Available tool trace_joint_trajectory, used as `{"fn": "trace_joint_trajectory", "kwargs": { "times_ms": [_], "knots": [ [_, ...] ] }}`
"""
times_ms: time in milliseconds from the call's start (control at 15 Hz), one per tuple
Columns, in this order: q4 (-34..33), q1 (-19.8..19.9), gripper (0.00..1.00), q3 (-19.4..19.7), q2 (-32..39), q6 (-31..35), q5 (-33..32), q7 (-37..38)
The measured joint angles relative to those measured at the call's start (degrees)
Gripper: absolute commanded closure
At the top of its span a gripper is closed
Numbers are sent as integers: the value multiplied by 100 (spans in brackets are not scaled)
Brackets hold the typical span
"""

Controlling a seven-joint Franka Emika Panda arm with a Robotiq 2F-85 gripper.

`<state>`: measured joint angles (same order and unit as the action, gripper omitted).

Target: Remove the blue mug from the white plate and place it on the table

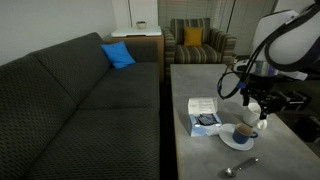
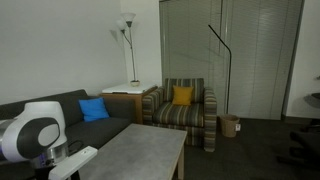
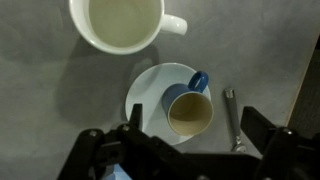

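The blue mug [image 3: 190,108] stands upright on the white plate [image 3: 150,92], with its tan inside showing and its handle pointing to the top right. In an exterior view the blue mug [image 1: 243,132] sits on the white plate [image 1: 233,142] near the front of the grey table [image 1: 190,85]. My gripper [image 3: 197,135] is open above the mug, one finger on each side, touching nothing. It hangs above the mug in an exterior view [image 1: 256,103].
A taller white mug [image 3: 118,22] stands just beyond the plate. A metal spoon [image 3: 232,115] lies beside the plate. A white and blue box [image 1: 205,116] lies next to the plate. A dark sofa [image 1: 80,90] runs along the table. A striped armchair [image 2: 185,110] stands at the far end.
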<state>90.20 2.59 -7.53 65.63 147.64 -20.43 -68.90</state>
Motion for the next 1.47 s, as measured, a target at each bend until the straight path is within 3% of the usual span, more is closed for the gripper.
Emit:
{"fn": "trace_joint_trajectory", "kwargs": {
  "times_ms": [533, 1000, 1467],
  "knots": [
    [-297, -21, 0, 14, 348, -81, 31, 3],
    [-296, -531, 0, 326, 596, 329, -139, 283],
    [-207, -497, 0, 377, 787, 527, -143, 286]
  ]
}}
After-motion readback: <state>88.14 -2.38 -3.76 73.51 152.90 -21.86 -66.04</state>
